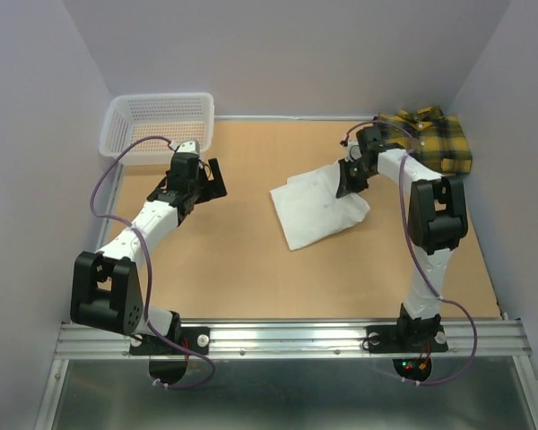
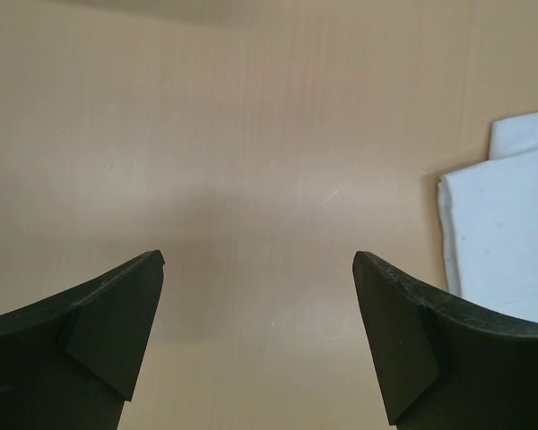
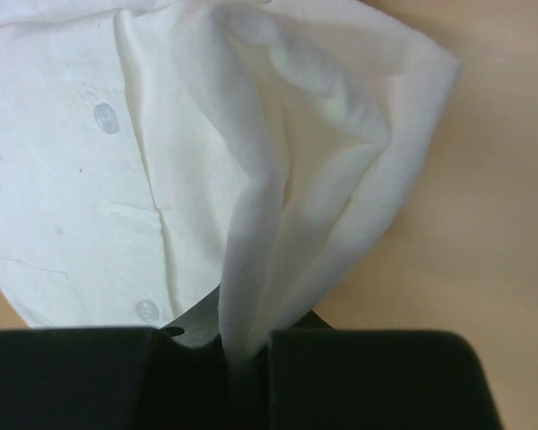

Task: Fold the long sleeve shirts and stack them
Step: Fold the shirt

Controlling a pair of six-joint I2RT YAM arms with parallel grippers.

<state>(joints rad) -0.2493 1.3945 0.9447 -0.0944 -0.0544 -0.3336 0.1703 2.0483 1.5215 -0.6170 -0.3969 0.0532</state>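
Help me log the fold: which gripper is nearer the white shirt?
Right. The right gripper is shut on the white shirt; the left gripper hangs open over the table, left of the shirt and apart from it.

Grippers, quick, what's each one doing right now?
Left gripper: open, holding nothing.
Right gripper: shut on a pinched fold of the white shirt.

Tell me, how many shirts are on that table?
2: the white shirt lies mid-table, pinched by the right gripper; the plaid shirt sits at the far right corner.
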